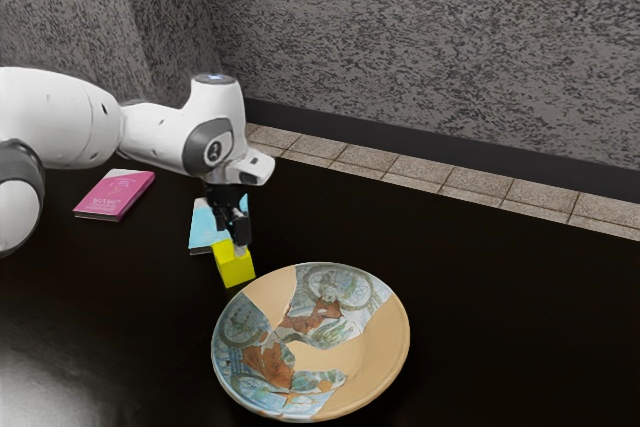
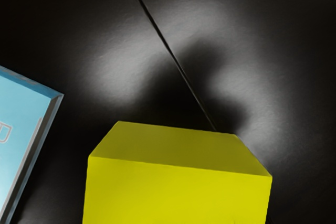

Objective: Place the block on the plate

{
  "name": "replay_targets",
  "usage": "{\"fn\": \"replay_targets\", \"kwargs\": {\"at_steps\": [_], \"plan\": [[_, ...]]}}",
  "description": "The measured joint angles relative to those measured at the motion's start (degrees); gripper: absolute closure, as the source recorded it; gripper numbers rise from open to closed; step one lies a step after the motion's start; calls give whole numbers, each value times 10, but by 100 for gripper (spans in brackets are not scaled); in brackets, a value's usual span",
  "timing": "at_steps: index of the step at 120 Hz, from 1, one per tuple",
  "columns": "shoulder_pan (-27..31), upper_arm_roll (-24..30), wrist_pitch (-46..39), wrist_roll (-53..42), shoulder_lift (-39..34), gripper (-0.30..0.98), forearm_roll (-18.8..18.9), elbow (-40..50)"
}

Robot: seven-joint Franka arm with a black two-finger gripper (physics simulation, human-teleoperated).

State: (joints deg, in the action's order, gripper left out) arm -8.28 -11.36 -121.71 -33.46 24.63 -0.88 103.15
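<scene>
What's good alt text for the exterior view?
A white robot arm reaches in from the view's left, its black gripper at a yellow block beside, not on, a large patterned plate. Behind the block lies a light-blue book, with a pink book farther left on the black table; a mottled gray wall stands beyond.

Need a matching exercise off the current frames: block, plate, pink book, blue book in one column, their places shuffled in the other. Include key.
Things:
1. block
2. plate
3. pink book
4. blue book

Places:
A. partly hidden behind the gripper in the exterior view
B. closest of the four to the exterior view's lower edge
C. right at the gripper's lower end
D. farthest of the four toward the exterior view's left

Pairs: 1-C, 2-B, 3-D, 4-A
</scene>
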Motion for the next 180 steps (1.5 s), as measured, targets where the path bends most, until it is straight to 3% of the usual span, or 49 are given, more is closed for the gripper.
{"fn": "replay_targets", "kwargs": {"at_steps": [54, 85, 116, 153, 180], "plan": [[0, 2, -21, -41, 39, 2, -8, 0], [0, 1, -28, -52, 43, 25, -10, 0], [0, 1, -31, -57, 39, 29, -7, 0], [-13, 1, -13, -55, -39, 29, 18, -1], [-78, 28, 14, -40, -73, 29, 46, 1]]}}
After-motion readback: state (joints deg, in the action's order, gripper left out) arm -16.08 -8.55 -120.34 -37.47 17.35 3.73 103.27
